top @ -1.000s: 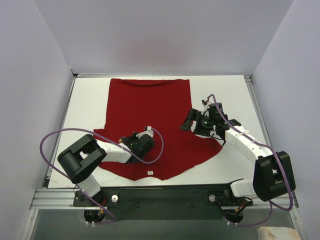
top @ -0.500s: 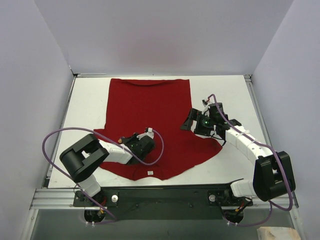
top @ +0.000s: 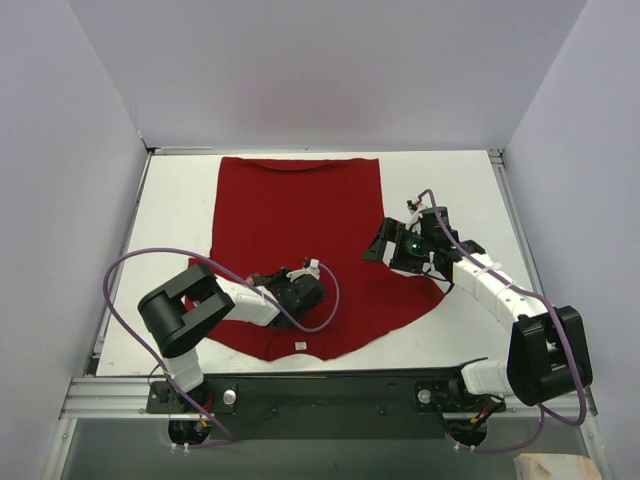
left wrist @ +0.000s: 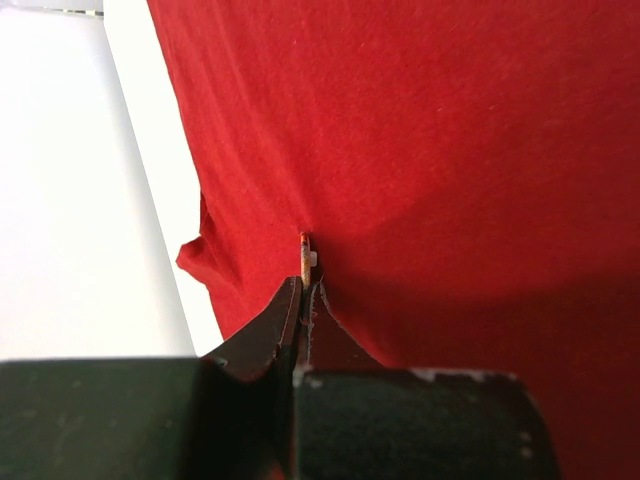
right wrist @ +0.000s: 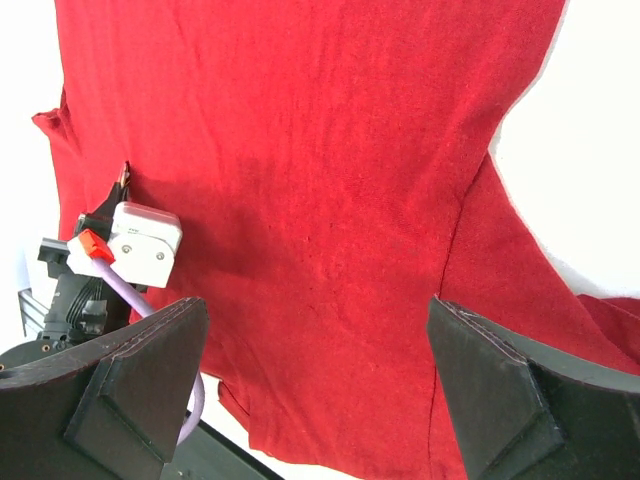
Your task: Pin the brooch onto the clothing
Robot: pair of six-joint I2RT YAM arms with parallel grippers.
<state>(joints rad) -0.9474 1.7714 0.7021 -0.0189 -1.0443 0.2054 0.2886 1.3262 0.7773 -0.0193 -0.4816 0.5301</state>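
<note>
Barely visible, brooch (left wrist: 305, 258) edge-on, pinched in left tool (left wrist: 303, 287) at clothing (left wrist: 450, 150), right tool (right wrist: 315, 335) spread wide.

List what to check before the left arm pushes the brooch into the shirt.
1. Brooch is held in the left gripper: ok, it sits edge-on between the shut fingertips.
2. Brooch is over the shirt: ok, there is red fabric below and ahead of it.
3. Fabric is flat at the spot: cannot tell, the shirt's edge is crumpled just beside the tips.
4. Brooch is touching the fabric: cannot tell from either view.
5. Pin side faces the shirt: cannot tell, it is too small to see.
6. Right gripper is free to help: ok, it is open, empty and above the shirt.
</note>
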